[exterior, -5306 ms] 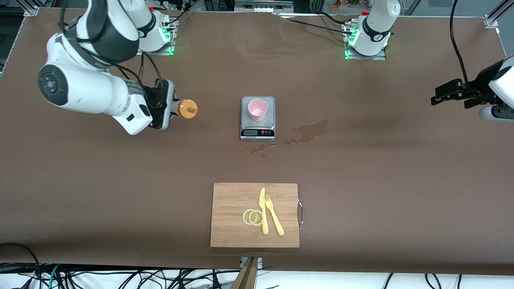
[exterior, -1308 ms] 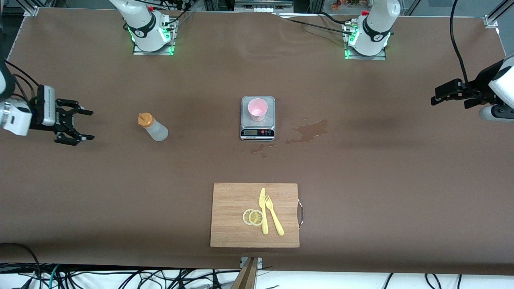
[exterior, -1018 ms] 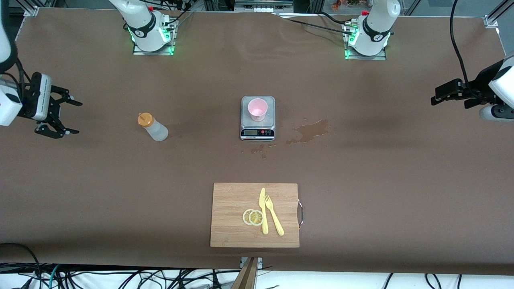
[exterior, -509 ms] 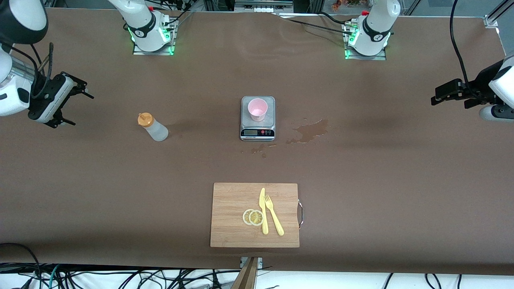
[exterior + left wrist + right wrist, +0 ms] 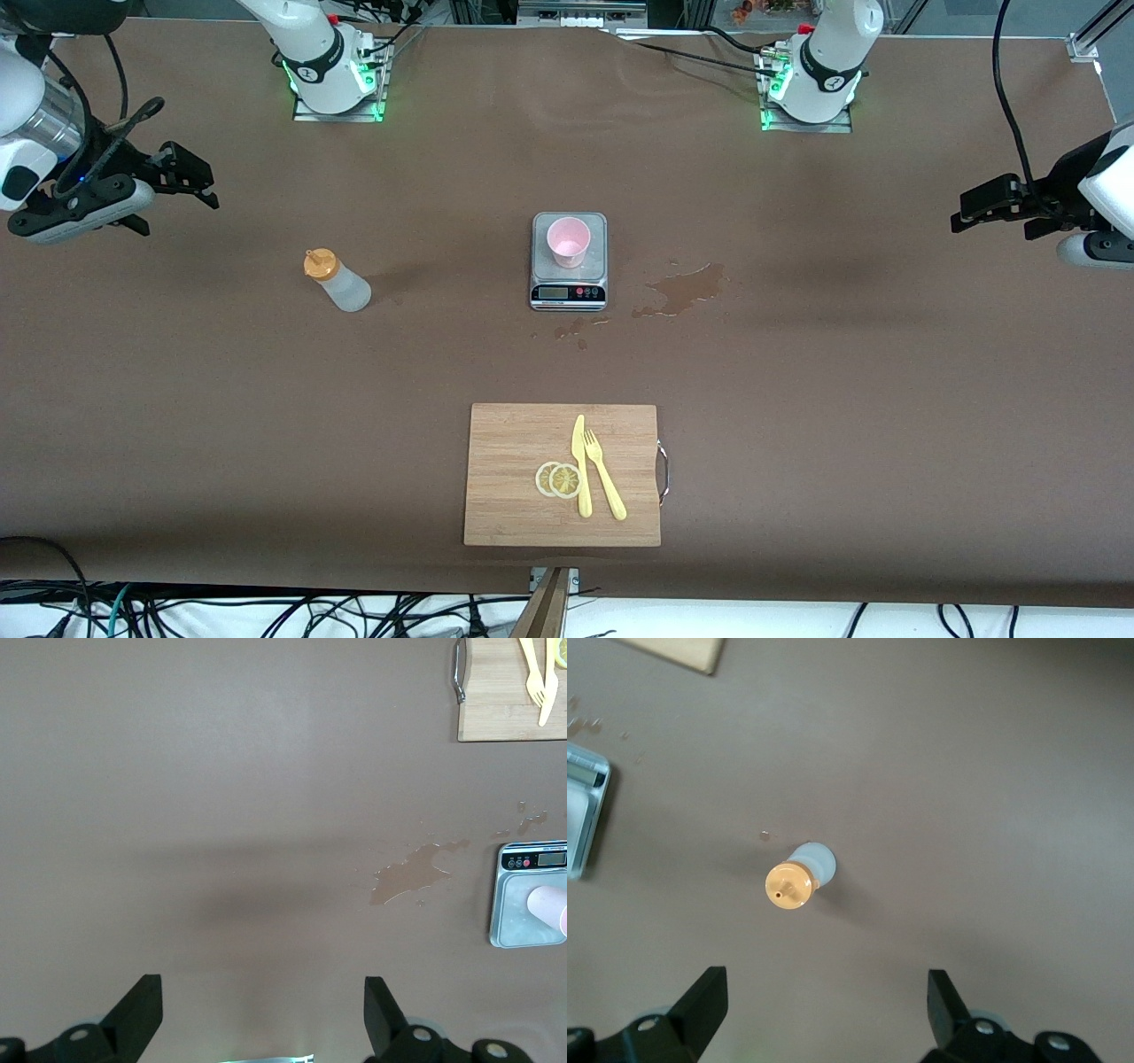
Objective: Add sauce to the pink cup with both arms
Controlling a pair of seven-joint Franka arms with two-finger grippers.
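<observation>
Brown tabletop before me: pink cup sits on the scale, squeeze bottle upright toward my right arm's end. Right gripper and left gripper hover, fingers wide, empty.

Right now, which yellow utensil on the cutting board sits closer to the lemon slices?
The knife: its handle touches the lemon slices. The fork lies beside the knife, toward the board's metal handle, apart from the slices.
</observation>
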